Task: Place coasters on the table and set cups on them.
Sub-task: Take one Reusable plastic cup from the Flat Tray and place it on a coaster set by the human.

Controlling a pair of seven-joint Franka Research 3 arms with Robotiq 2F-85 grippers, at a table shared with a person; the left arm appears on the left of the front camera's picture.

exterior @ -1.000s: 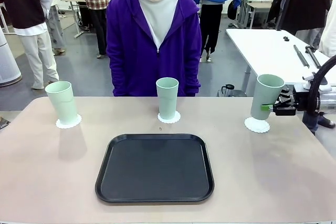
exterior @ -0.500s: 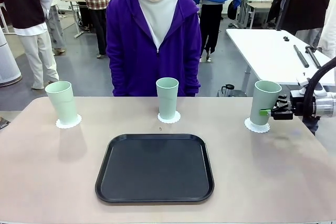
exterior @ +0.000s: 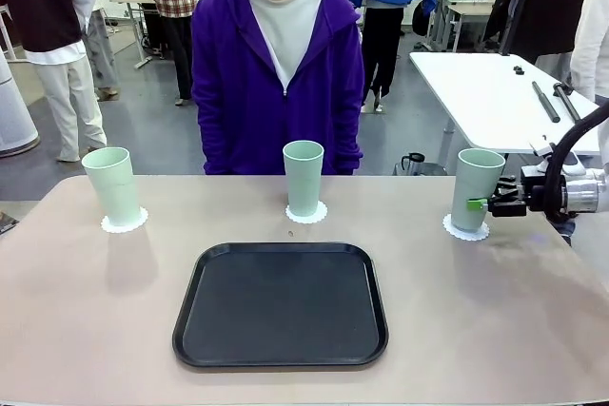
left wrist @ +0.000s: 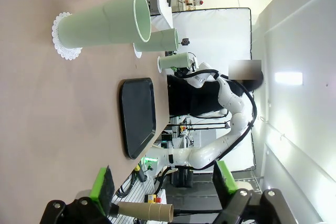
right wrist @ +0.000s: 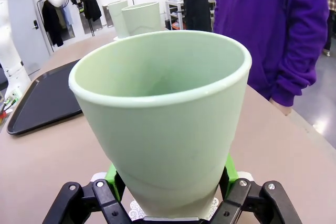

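Three tall mint-green plastic tumblers are being kept upright on scalloped white paper doilies along the beige tabletop's far side: left, middle and right. The right tumbler is being gripped low on its body by the right gripper, seemingly to steady it on its doily. The left gripper is being held wide and empty, clear of the black rounded-square tray.

3 cups on coasters behind tray.

The right tool has lowered its tilted cup upright onto the coaster.
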